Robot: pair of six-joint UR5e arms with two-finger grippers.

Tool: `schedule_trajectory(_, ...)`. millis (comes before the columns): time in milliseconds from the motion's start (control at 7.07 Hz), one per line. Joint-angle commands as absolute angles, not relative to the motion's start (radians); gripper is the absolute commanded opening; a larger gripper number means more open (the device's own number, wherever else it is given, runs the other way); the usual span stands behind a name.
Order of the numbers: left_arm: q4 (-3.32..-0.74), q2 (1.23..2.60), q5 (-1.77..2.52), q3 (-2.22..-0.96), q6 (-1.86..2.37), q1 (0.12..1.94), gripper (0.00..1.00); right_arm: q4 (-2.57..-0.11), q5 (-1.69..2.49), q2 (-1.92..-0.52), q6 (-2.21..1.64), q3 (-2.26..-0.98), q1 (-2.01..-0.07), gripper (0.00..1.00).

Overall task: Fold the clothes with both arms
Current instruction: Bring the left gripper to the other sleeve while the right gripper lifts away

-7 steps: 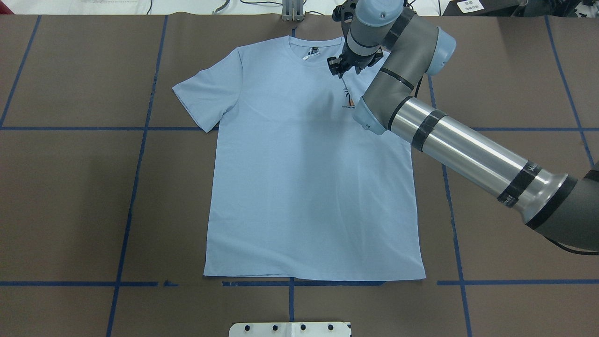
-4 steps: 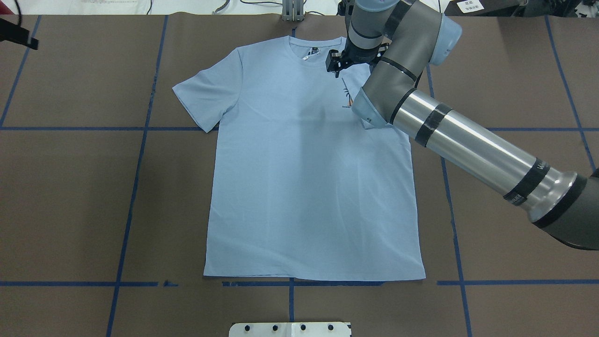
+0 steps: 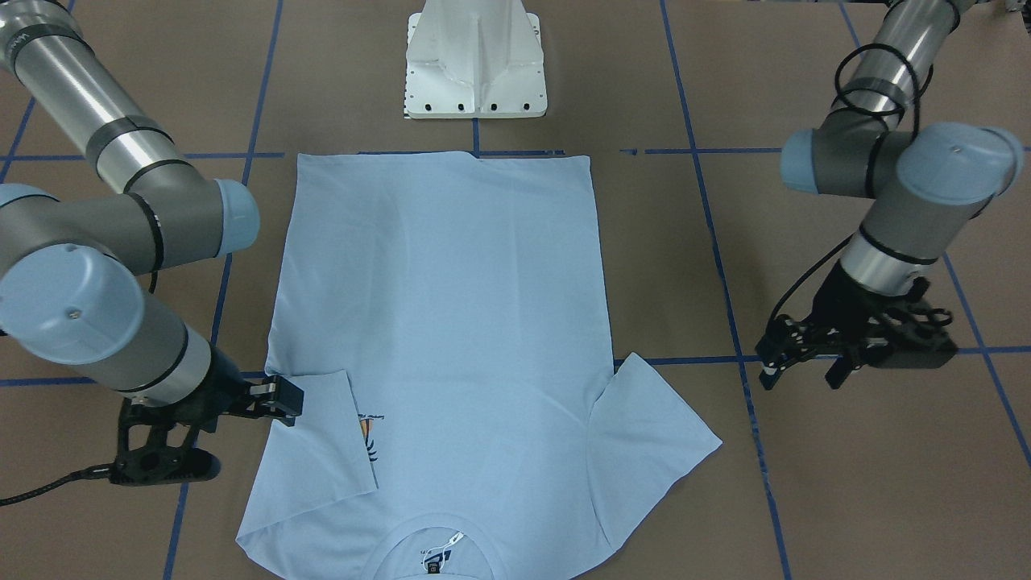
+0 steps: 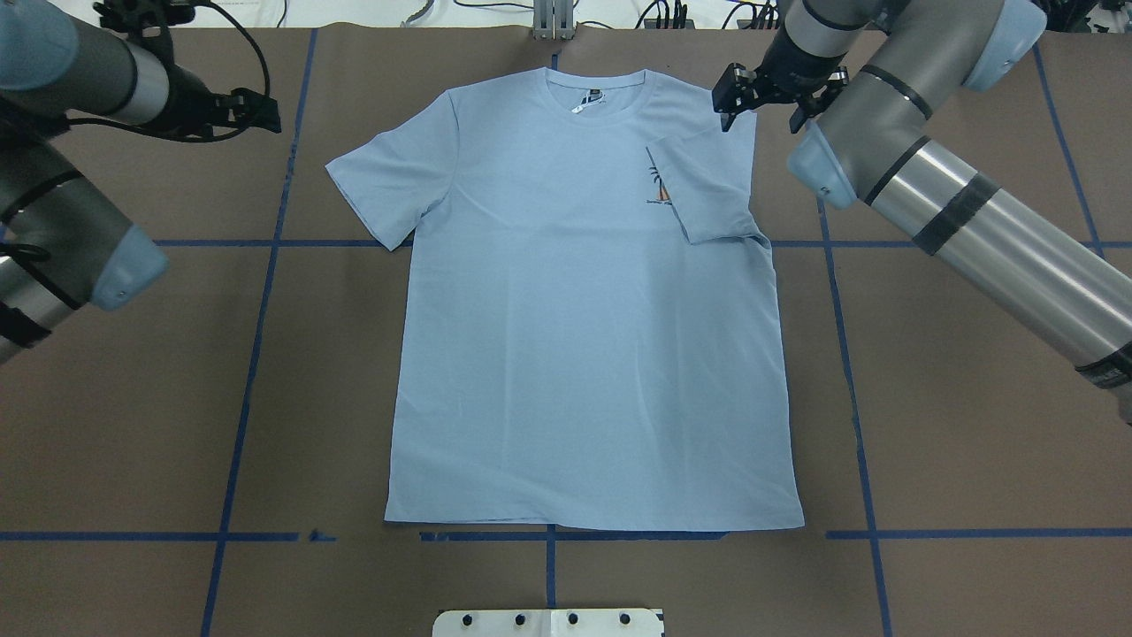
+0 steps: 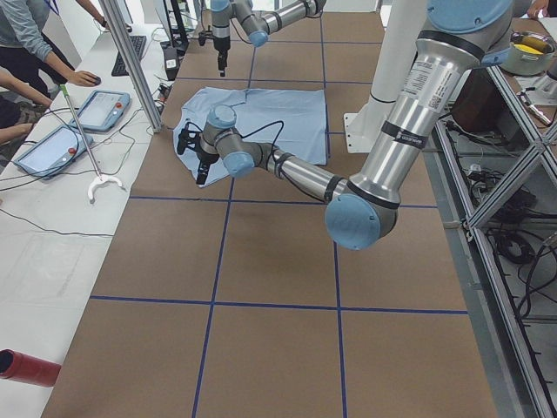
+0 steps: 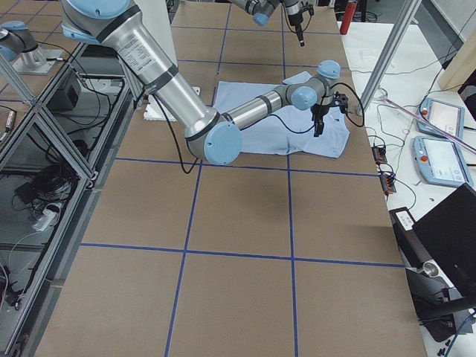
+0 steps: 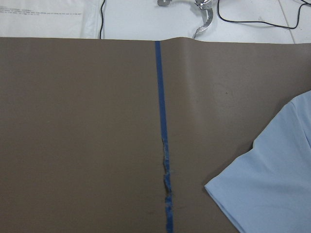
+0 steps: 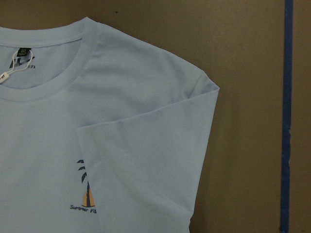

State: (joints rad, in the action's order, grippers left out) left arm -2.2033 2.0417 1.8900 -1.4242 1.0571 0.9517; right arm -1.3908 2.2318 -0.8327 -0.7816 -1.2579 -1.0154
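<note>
The light blue T-shirt (image 4: 575,354) lies flat, front up, collar at the table's far side. Its right sleeve (image 4: 707,190) is folded inward onto the chest and covers part of the palm-tree print (image 4: 656,188). The left sleeve (image 4: 380,177) is spread flat. My right gripper (image 4: 723,104) hovers at the shirt's right shoulder edge, open, holding nothing; the front-facing view shows this gripper (image 3: 282,399) beside the folded sleeve (image 3: 322,435). My left gripper (image 4: 265,113) is open over bare table, left of the spread sleeve, clear of the cloth (image 7: 272,194).
Blue tape lines (image 4: 265,265) grid the brown table cover. The white pedestal base (image 3: 475,72) stands at the shirt's hem side. A grey post (image 4: 553,22) rises at the far edge. People with tablets (image 5: 91,109) sit beyond the table's far edge.
The right gripper let go of the sleeve and moved right, from over the chest to the shoulder edge. The sleeve now lies folded on the chest. The left arm has come into view.
</note>
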Motion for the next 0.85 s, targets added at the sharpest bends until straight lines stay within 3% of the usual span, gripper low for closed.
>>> schedule_trajectory(0, -2.363, 2.101, 1.774, -1.246, 1.187, 0.867, 1.0, -1.397, 2.315, -0.87, -0.742, -1.285, -1.057, 1.0)
schedule_trajectory(707, -2.367, 2.203, 1.684, -1.092, 1.18, 0.808, 0.93, -1.396, 2.292, -0.867, -0.744, -1.281, -1.039, 1.0)
